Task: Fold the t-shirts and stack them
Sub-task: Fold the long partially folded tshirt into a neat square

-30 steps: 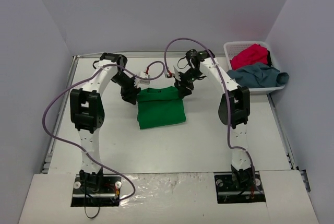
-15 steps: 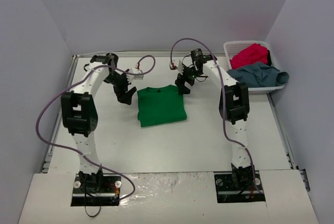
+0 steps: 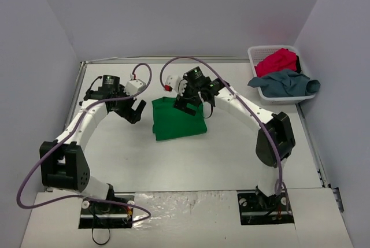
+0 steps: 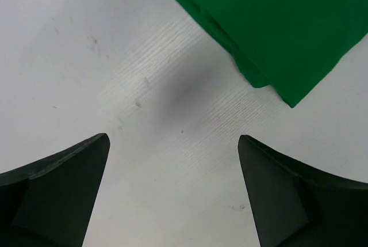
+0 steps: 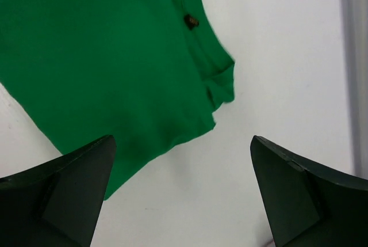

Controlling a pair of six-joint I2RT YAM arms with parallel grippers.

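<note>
The folded green t-shirt (image 3: 178,119) lies flat at the middle of the white table (image 3: 191,161), a neat rectangle. The left gripper (image 3: 136,109) hangs at the shirt's 9 o'clock, just beside it and clear of the cloth. Its wrist camera shows both fingers (image 4: 63,183) spread wide over bare tabletop, with a corner of the shirt toward 1 o'clock. The right gripper (image 3: 188,102) hovers over the shirt's 12 o'clock edge, jaws apart and empty, green cloth beneath them. Farther off at 2 o'clock, the white lattice basket (image 3: 253,62) holds the crimson t-shirt (image 3: 277,61) at the back and the grey-blue t-shirt (image 3: 284,81) draped over its near rim.
</note>
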